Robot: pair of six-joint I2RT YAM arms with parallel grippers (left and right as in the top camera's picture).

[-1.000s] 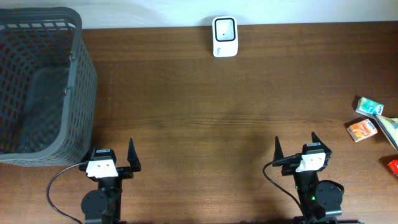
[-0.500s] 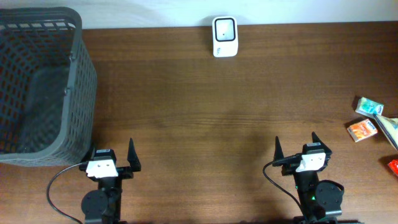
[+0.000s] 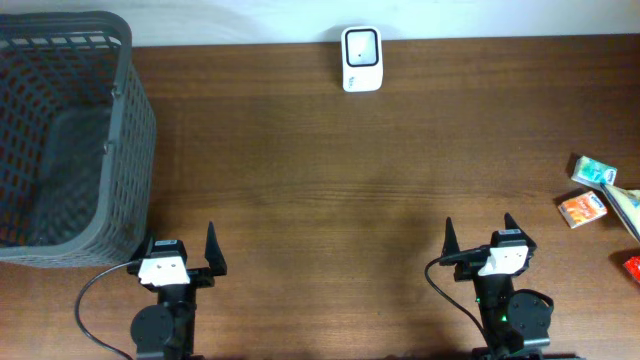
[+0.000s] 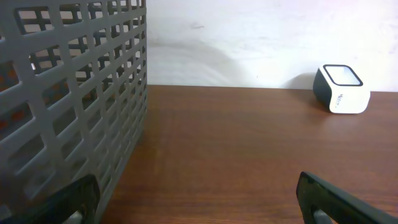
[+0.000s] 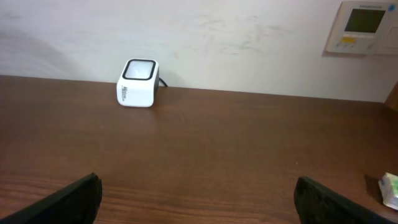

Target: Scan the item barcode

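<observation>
Two arms are seen from above, both built in black. A white block (image 3: 163, 267) is mounted behind the left end effector (image 3: 180, 240), and a matching one behind the right end effector (image 3: 477, 225). Each end effector is formed of two black fingers (image 3: 211, 243) — thin blades tapering to points. A dark cable (image 3: 100, 278) is looped beside the left arm; a black cable (image 3: 430, 275) is curved beside the right. A small green light (image 3: 503, 320) is shown on the right arm's round base (image 3: 525, 312). In the wrist views, the fingers appear as dark, matte wedges.

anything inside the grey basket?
Overhead, the basket shows only bare floor and mesh walls, no items. Its left part is cut off by the frame, so unseen.
</observation>
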